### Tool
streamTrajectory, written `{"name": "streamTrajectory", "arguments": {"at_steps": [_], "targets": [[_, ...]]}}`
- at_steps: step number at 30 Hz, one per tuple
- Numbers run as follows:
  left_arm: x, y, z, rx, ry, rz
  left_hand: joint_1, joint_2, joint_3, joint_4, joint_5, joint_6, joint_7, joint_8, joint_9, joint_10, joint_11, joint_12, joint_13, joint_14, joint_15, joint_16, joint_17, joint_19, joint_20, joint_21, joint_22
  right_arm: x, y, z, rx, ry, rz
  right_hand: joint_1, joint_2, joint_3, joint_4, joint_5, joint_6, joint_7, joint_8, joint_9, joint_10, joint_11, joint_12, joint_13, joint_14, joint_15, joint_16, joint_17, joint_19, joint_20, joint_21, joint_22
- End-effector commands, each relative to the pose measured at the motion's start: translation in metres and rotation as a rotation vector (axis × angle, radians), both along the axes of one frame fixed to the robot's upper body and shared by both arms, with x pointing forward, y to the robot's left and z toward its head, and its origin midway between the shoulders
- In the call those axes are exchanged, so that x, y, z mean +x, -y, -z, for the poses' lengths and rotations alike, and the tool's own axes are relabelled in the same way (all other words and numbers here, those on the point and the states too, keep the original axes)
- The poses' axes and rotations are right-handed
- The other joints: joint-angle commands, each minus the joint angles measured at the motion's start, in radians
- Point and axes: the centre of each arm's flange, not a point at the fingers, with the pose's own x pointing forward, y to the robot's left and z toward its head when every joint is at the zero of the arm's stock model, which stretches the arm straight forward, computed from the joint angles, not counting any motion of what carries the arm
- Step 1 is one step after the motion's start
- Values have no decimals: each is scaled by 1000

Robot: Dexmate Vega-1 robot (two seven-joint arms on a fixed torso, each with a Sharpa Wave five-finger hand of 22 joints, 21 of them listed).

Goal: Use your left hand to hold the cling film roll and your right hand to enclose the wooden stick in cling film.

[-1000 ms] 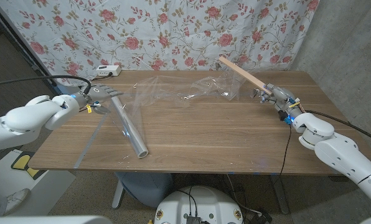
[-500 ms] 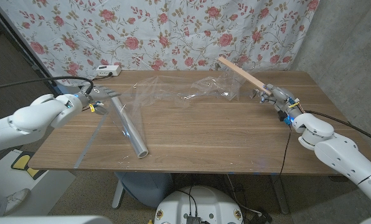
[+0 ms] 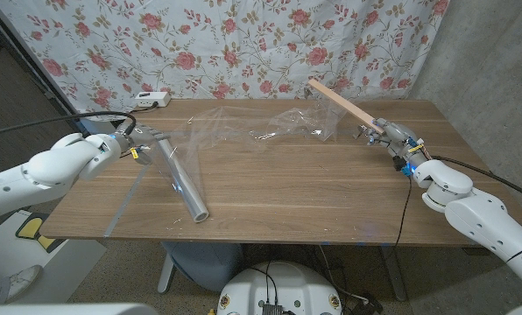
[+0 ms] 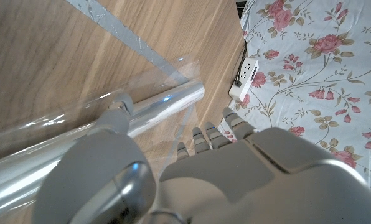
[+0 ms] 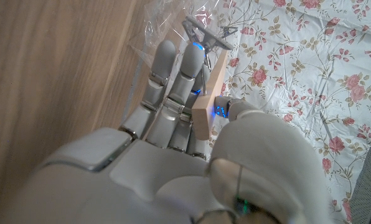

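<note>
The wooden table [image 3: 270, 188] carries everything, and the scene on it looks the same as a second ago; the one real change is on the robot's left side. The left arm has pushed in across the table edge, and the left hand [image 3: 141, 140] has closed the gap to the far end of the cling film roll [image 3: 180, 178]. The roll lies slanting toward the near edge, with a loose sheet of film [image 3: 283, 122] trailing from it across to the right. From the wrist camera the thumb [image 4: 120, 109] looks to be touching the roll while the other fingers [image 4: 207, 138] are spread beyond it, so the hand is open and not yet holding anything. My guess is the grip on the roll comes next, and until it does the film cannot be pulled taut.

The right hand [image 3: 391, 138] has not moved. It holds one end of the wooden stick [image 3: 343, 105], fingers wrapped round it, with the stick raised and angling back toward the flowered curtain, its far part over the crumpled film. No wrapping has begun.
</note>
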Motion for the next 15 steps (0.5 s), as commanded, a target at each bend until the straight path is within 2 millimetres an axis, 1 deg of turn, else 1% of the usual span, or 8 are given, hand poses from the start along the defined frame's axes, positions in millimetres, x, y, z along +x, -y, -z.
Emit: {"name": "streamTrajectory", "arguments": {"at_steps": [1, 2, 3, 6, 7, 13, 15], "targets": [[8, 1, 0, -53, -47, 28, 17, 1, -8, 8, 4, 3, 7, 7, 2, -1, 0, 7, 3, -8, 11, -4, 2, 13, -20, 4, 3, 2, -2, 0, 1, -3, 1, 1, 14, 293, -159, 10, 114, -111, 3, 3, 78, -69, 7, 18, 1, -7, -4, 1, 1, -56, 5, 3], [8, 2, 0, -28, -27, 35, 18, 2, -10, 10, 3, 6, 10, 8, 2, 0, 1, 7, 3, -6, 15, -3, 2, 20, -27, 7, 3, 3, -3, 0, 2, -3, 1, 1, 14, 293, -160, 10, 114, -109, 3, 2, 79, -71, 7, 18, 3, -7, -3, 1, 1, -56, 5, 3], [10, 1, -1, -41, -41, 24, 20, 2, -11, 11, 3, 14, 10, 10, 2, 2, 1, 8, 2, -4, 17, -2, 2, 30, -32, 9, 2, 3, -3, 0, 2, -4, 1, 1, 14, 292, -160, 9, 114, -110, 3, 3, 79, -69, 8, 19, 3, -7, -2, 1, 0, -56, 5, 3], [12, 1, -3, -38, -42, 27, 26, 4, -16, 13, 2, 25, 11, 13, 2, 10, 3, 12, 2, 4, 33, 1, 1, 49, -35, 13, 1, 4, -3, 0, 1, -6, 0, 1, 14, 293, -160, 9, 113, -110, 3, 4, 81, -69, 9, 21, 3, -7, -3, 1, 0, -57, 5, 3], [13, 1, -3, -40, -44, 26, 27, 4, -16, 13, 2, 25, 11, 13, 2, 11, 2, 12, 2, 5, 35, 1, 1, 51, -37, 14, 1, 5, -4, 0, 1, -6, -1, 1, 14, 293, -160, 9, 114, -110, 4, 4, 81, -73, 7, 18, 5, -7, 0, 4, 0, -56, 5, 3], [20, 6, -5, -26, -49, 41, 33, 4, -19, 13, 2, 32, 9, 14, 2, 20, 0, 16, 2, 12, 40, 3, 1, 58, -44, 13, 1, 6, -4, 1, 5, -8, 0, 1, 14, 292, -159, 9, 114, -110, 4, 4, 79, -70, 7, 19, 4, -7, -1, 2, 1, -55, 5, 3], [22, 8, -4, -7, -44, 41, 36, 4, -21, 13, 1, 37, 10, 14, 2, 24, -1, 18, 2, 17, 36, 4, 1, 69, -54, 16, 1, 6, -4, 1, 5, -8, 3, 1, 14, 293, -159, 10, 114, -112, 4, 4, 79, -70, 7, 18, 4, -7, -1, 2, 1, -56, 4, 3]]}}
